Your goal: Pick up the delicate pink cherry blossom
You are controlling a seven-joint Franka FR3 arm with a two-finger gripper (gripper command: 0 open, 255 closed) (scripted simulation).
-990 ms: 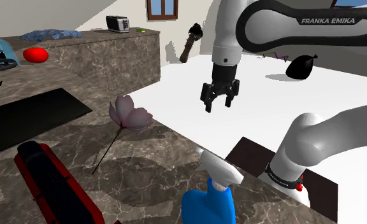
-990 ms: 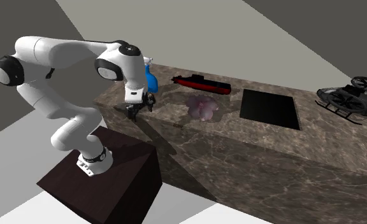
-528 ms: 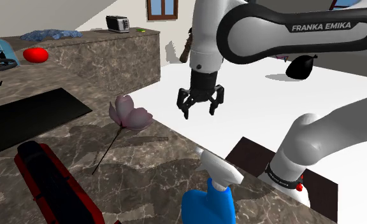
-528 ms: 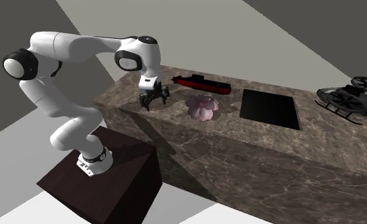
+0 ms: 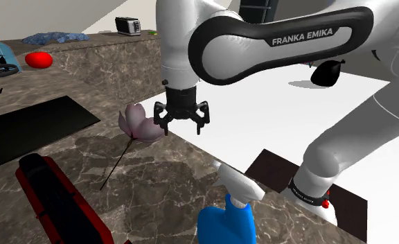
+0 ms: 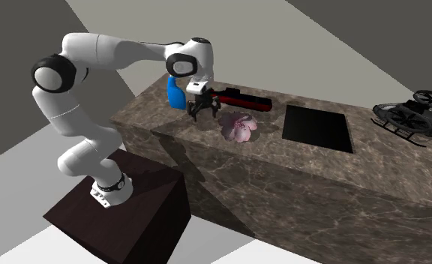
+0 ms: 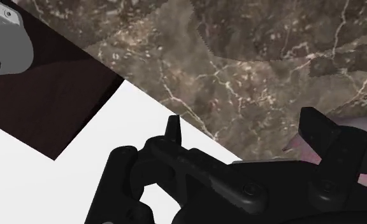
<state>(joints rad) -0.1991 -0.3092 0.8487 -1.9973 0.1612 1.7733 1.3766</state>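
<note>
A long counter of brown veined stone (image 5: 160, 177) carries everything at one working height, so the robot can come down on things from above. The white jointed arm (image 5: 260, 41) rises from its dark box stand (image 6: 124, 202) beside the counter and bends over the edge, wrist pointing down, a posture that suits a top-down grasp. A flat black rectangular panel (image 5: 32, 128) lies on the counter, well apart from the action. A long red-and-black submarine-shaped model (image 5: 52, 201) and a blue spray bottle with a white trigger (image 5: 226, 218) sit near the arm's side of the counter, close enough to be in the way of a careless sweep. The pale pink blossom on a thin dark stem (image 5: 141, 123) lies on the stone near the edge, its stem trailing toward the model. The black two-finger gripper (image 5: 182, 129) hangs just beside the petals, above the counter edge, fingers spread wide and empty. In the wrist view the petals sit beyond one finger, not between the two, so it probably needs to shift across before closing gently.
</note>
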